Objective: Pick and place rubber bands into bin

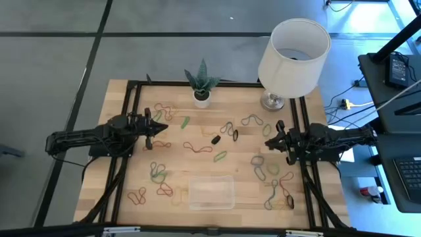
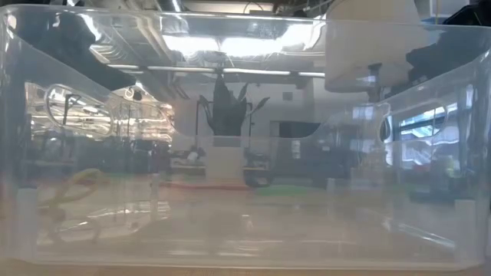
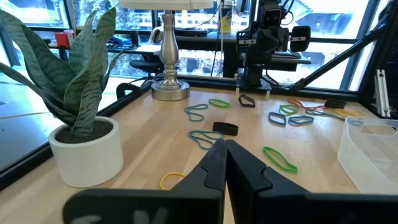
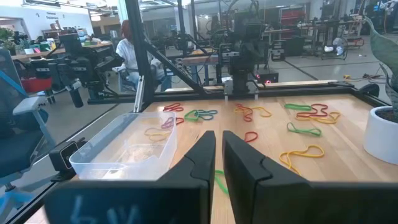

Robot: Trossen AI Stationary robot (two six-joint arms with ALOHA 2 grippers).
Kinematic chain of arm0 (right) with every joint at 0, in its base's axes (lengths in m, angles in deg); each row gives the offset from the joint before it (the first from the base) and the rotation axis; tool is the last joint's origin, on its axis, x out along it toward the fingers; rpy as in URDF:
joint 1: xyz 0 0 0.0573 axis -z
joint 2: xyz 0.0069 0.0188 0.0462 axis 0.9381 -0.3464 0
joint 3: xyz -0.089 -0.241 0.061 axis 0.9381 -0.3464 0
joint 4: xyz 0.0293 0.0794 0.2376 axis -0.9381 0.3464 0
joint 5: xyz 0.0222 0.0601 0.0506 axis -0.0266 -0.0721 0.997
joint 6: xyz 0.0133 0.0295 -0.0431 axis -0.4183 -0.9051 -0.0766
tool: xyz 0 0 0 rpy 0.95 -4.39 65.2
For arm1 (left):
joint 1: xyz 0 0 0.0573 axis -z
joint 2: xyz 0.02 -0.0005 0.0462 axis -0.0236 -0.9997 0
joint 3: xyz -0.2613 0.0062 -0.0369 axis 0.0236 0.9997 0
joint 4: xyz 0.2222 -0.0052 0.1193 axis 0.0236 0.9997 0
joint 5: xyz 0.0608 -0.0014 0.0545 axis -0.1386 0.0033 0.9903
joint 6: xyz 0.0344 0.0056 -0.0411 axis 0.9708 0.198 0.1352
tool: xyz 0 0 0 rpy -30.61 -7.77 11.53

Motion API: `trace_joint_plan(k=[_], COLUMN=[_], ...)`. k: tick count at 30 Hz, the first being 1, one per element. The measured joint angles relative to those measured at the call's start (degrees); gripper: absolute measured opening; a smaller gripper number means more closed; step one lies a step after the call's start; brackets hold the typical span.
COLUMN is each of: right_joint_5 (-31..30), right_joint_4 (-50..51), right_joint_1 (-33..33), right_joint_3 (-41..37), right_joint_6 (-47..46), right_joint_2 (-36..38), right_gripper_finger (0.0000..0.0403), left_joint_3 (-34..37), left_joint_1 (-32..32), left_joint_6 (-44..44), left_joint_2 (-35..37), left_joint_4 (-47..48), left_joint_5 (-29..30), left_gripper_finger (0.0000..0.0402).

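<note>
Handling first: expecting the rubber bands (image 1: pixel 158 174) to be featherweight, limp and slightly grippy, lying flat on the wooden table (image 1: pixel 99 178) with almost nothing standing up to catch. Planning to pinch a single strand where a loop lies clear of its neighbours, fingertips pressing down to the wood, since tangled loops are likely to come up together or snap free.

Working across from the left: finding the left gripper (image 1: pixel 160 126) waiting at the left side of the table, fingers pressed fully together and carrying nothing. Noting red, green and orange loops bunched near the front left corner, several overlapping, so probably awkward to lift singly. Placing the clear plastic bin (image 1: pixel 229 191) at the front centre, well apart from both grippers; not managing to tell whether any bands are already inside it. Noting single red and green loops at mid-table beside a small, wide black band. Seeing more loops crowded at the right front, close to the table edge. Finding the right gripper (image 1: pixel 268 141) at the right side, fingers standing only a narrow slit apart and gripping nothing.

Judging the room: having open wood between the arms and low bin walls, while minding the dark frame rails (image 1: pixel 128 105) along both sides, the potted snake plant (image 1: pixel 199 78) and the lamp (image 1: pixel 294 49) at the back.
</note>
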Motion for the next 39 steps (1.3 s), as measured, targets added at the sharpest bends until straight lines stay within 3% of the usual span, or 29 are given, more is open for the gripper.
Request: trace_joint_plan(k=[23,28,35,39], right_joint_5=[0.01,-0.02,-9.06,-20.69], right_joint_4=[-0.24,-5.56,-4.98,3.80], right_joint_1=[0.01,0.03,0.03,0.04], right_joint_3=[-0.01,0.48,10.30,20.54], right_joint_6=[-3.07,0.25,4.84,0.87], right_joint_2=[0.01,-1.58,-17.03,-31.99], right_gripper_finger=[0.0035,0.0020,0.0004,0.0002], left_joint_3=[0.00,0.00,0.00,0.00], left_joint_1=[0.00,0.01,0.00,0.00], left_joint_6=[0.00,0.00,0.00,0.00], left_joint_2=[0.02,0.01,0.02,0.00], left_joint_4=[-0.02,-0.01,0.00,-0.02], left_joint_5=[0.00,0.00,0.00,0.00], left_gripper_finger=[0.0002,0.0002,0.0002,0.0002])
